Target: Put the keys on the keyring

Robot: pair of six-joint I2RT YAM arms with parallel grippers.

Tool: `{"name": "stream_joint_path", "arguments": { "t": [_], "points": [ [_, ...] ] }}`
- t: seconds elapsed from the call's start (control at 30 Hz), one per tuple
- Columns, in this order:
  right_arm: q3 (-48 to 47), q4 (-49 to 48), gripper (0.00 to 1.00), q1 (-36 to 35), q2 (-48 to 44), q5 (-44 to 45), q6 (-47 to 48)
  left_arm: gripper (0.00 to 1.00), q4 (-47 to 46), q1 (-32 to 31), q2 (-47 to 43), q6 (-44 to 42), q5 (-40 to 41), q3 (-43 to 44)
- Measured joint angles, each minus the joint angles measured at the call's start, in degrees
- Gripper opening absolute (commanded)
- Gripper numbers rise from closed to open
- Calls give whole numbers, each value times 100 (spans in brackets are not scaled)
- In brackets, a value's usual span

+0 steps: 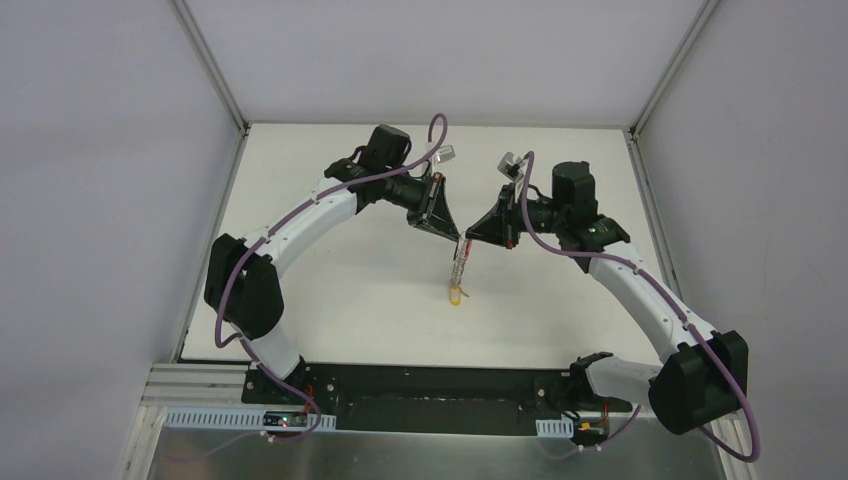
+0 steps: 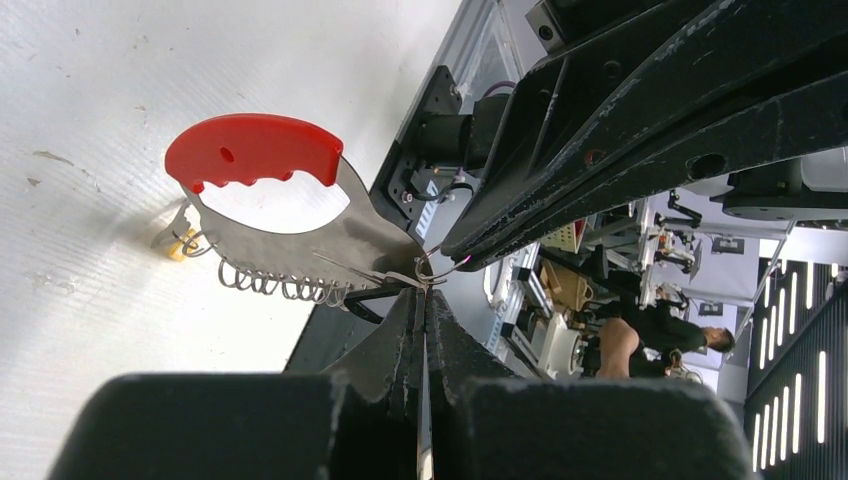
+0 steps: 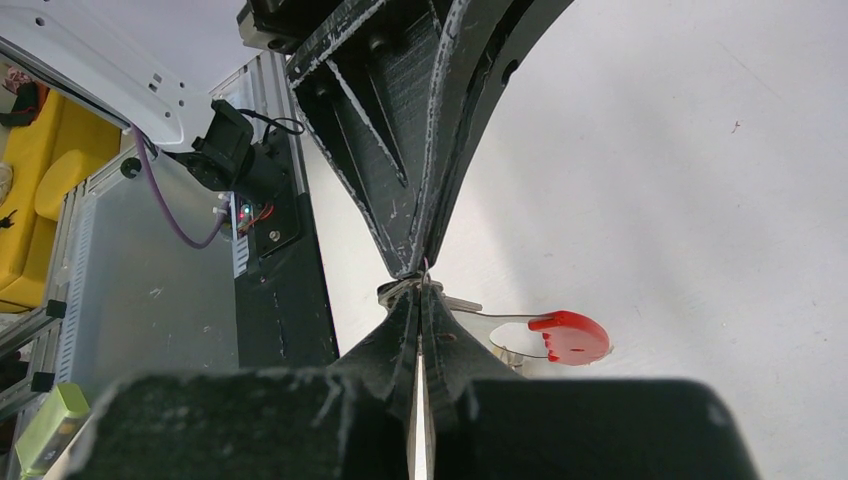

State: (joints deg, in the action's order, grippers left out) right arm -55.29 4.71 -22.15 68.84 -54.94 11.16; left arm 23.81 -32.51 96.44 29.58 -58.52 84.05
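Observation:
The keys (image 1: 458,270) hang from where both grippers meet, with the yellow head (image 1: 457,294) lowest, just above the table. In the left wrist view the red-and-grey plate (image 2: 255,150) carries a row of silver rings (image 2: 280,285) and the yellow head (image 2: 180,245). My left gripper (image 2: 425,288) is shut on a silver ring at the bunch's top end. A small black loop, maybe the keyring (image 2: 352,302), lies beside its fingertips. My right gripper (image 3: 422,290) is shut on the same end of the keys (image 3: 462,303), tip to tip with the left one.
The white table (image 1: 350,290) lies under the hanging bunch. The black base plate (image 1: 430,385) and the aluminium rail run along the near edge. White walls stand on three sides.

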Motion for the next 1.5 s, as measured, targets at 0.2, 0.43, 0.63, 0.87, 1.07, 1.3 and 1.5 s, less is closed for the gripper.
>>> {"name": "stream_joint_path", "arguments": {
  "t": [0.2,0.43,0.63,0.87,1.07,1.3,1.5],
  "points": [
    [0,-24,0,7,0,-22,-4,0,7,0,0,-4,2,87],
    [0,-66,0,17,0,-61,-20,0,50,2,0,-17,2,195],
    [2,-107,0,17,0,-66,-22,0,57,35,0,-17,-2,214],
    [2,-142,0,15,0,-83,-22,0,101,33,15,-35,-4,295],
    [2,-116,0,15,0,-83,-22,0,140,33,76,-46,-59,326],
    [2,-105,0,15,0,-85,-20,0,190,33,96,-63,-107,372],
    [2,-103,0,15,2,-87,-20,0,208,31,101,-155,-125,389]
  ]
}}
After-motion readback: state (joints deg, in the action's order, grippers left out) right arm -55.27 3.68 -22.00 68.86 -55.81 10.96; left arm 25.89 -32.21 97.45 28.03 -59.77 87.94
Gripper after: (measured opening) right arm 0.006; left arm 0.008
